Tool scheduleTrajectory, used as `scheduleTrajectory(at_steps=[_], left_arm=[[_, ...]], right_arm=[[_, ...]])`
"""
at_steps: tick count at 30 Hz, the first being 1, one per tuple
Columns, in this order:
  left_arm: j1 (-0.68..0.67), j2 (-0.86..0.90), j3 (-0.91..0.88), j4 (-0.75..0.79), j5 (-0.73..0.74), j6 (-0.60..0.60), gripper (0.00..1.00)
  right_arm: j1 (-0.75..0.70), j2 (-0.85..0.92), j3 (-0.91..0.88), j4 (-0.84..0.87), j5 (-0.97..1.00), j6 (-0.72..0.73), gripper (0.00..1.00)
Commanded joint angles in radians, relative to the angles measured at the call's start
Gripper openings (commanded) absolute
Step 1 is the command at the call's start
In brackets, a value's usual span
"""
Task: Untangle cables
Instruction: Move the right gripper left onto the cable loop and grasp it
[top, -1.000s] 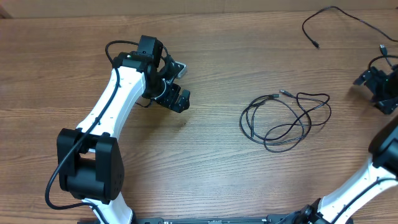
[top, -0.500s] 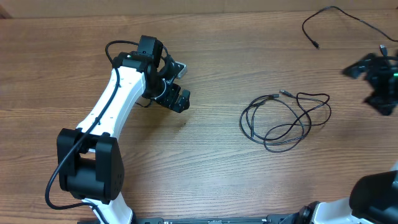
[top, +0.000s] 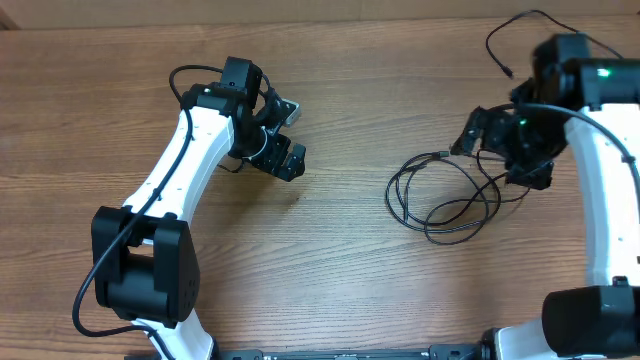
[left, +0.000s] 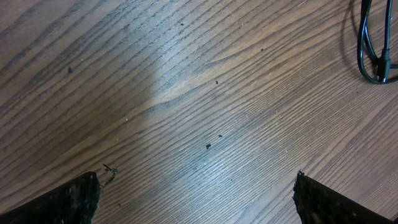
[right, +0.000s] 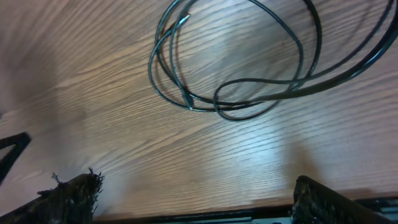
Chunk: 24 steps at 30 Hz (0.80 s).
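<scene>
1. Toward 9 o'clock of the overhead view, the white left arm (top: 185, 165) rises from its black base at 7 o'clock over the wooden table (top: 350, 290).
2. At about 10 o'clock from the table's middle sits the left gripper (top: 293, 134), its jaws spread wide with nothing between them.
3. Seen from the left wrist, its dark fingertips (left: 68, 199) show at 7 and 5 o'clock with only bare wood grain between. A bend of the cables (left: 361, 56) shows at 2 o'clock, well apart from them.
4. At 3 o'clock from the table's middle, the cables (top: 393, 195) lie flat on the wood as thin black cords in several overlapping loops. A small plug end pokes out at the bundle's 12 o'clock.
5. Over the bundle's 2 o'clock edge hangs the right gripper (top: 503, 153), jaws spread wide and pinching nothing.
6. Seen from the right wrist, the loops fill the frame from 11 to 3 o'clock, while the fingertips (right: 71, 193) at 7 and 5 o'clock stand clear of every cord.
7. At 1 o'clock of the overhead view, a lone cable (top: 489, 42) curves near the far edge, its right part hidden behind the white right arm (top: 600, 170).
</scene>
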Motion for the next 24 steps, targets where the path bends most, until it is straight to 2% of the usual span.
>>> scheduleTrajectory(at_steps=[1,10,17,24], left_arm=[[-0.013,0.012,0.001,0.001,-0.002,-0.003,0.99],[-0.013,0.012,0.001,0.001,-0.002,-0.003,1.0],[-0.013,0.012,0.001,0.001,-0.002,-0.003,1.0],[-0.013,0.012,0.001,0.001,-0.002,-0.003,0.99]], right_arm=[[0.036,-0.011,-0.019,0.008,0.088,0.105,1.0],[0.066,-0.077,-0.192,0.121,0.11,0.185,1.0],[0.074,-0.233,-0.476,0.349,0.116,0.206,1.0],[0.074,-0.255,-0.707,0.592,0.118,0.25,1.0]])
